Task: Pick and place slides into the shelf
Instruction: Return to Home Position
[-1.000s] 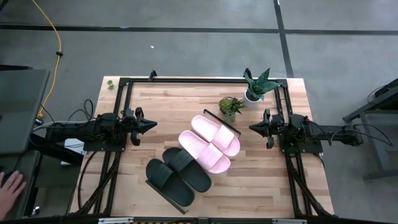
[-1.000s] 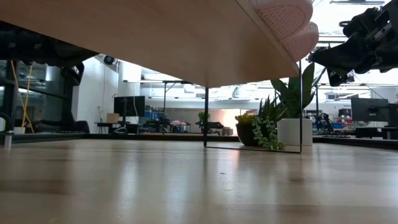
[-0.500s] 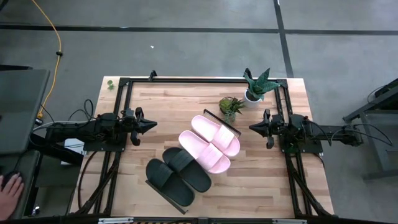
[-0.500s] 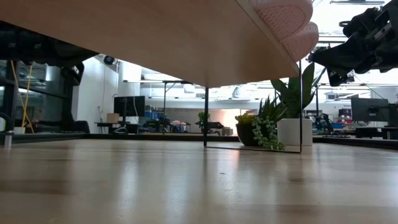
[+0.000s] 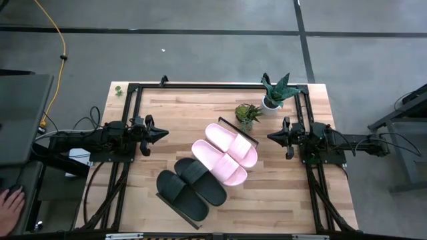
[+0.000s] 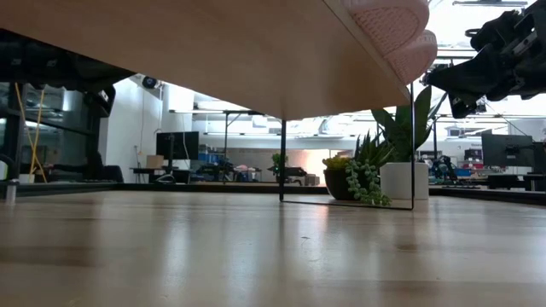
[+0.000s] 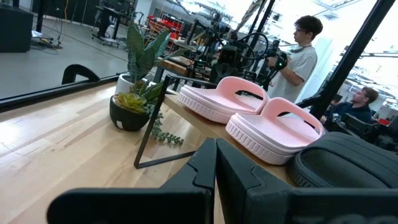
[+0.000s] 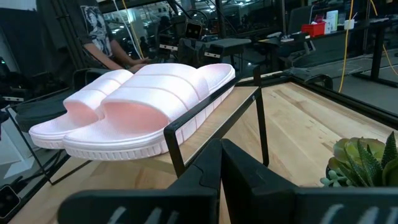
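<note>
In the high view's left-middle, the left tool is pointing inward over the surface, its fingers pressed together and gripping nothing. At the centre, all four slides are lying strap-up on the shelf. The black pair is sitting toward the lower left, and the pink pair is touching it on the upper right. Two potted plants are standing in the upper right. At right-middle the right tool is facing inward, likewise closed and empty. The placing looks finished and the arms are seemingly parking at home. The next move probably calls only for settling there, clear of the shelf's frame.
</note>
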